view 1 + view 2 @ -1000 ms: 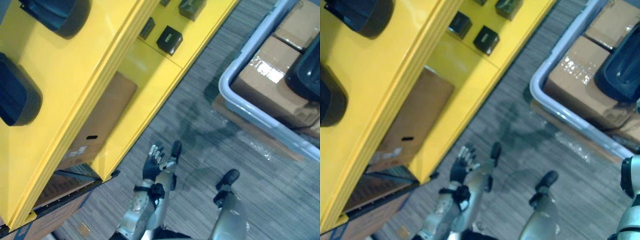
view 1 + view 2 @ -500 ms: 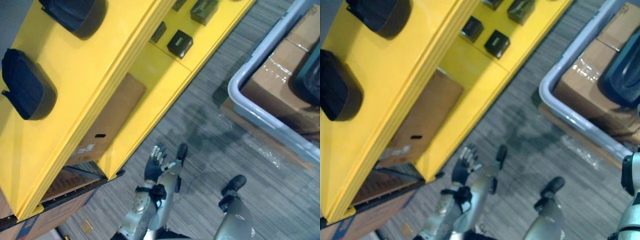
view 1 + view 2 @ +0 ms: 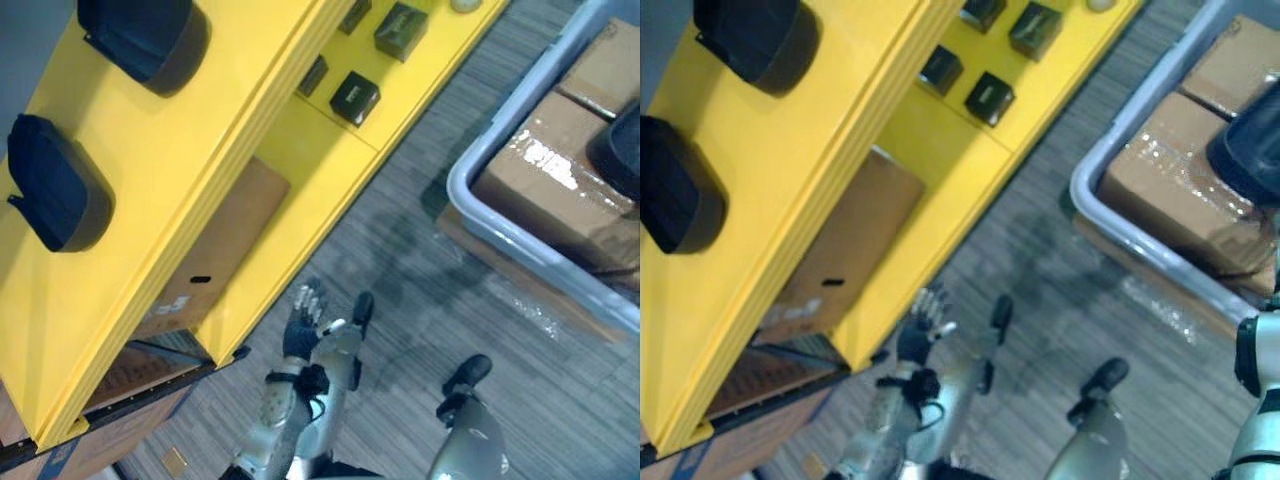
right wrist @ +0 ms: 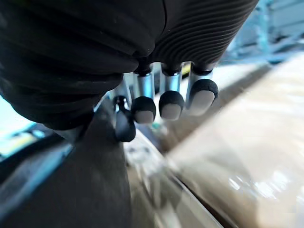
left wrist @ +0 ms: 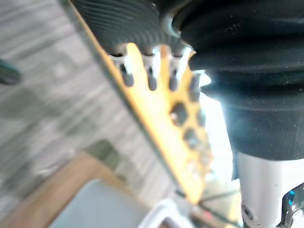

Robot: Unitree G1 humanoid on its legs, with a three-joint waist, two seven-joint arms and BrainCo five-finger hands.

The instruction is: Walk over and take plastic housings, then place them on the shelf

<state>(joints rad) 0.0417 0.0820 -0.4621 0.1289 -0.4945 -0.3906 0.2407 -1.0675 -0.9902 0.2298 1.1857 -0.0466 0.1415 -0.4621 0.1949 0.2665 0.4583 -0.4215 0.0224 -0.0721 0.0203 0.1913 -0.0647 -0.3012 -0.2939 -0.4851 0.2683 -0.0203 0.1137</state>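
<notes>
Left hand [image 3: 300,325] low centre, fingers loosely spread, empty; right hand [image 4: 170,103] nearly closed, gripping a dark housing. Two dark housings [image 3: 55,185] lie upper left on the yellow shelf [image 3: 150,130], and another housing [image 3: 1252,150] rests on boxes [image 3: 540,180] in the grey tote [image 3: 1120,235] at far right.

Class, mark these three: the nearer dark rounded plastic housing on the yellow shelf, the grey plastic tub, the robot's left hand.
Nearer dark plastic housing [image 3: 55,185]: left eye view, middle of its shell.
Grey plastic tub [image 3: 540,252]: left eye view, near rim.
Left hand [image 3: 298,338]: left eye view, palm.
</notes>
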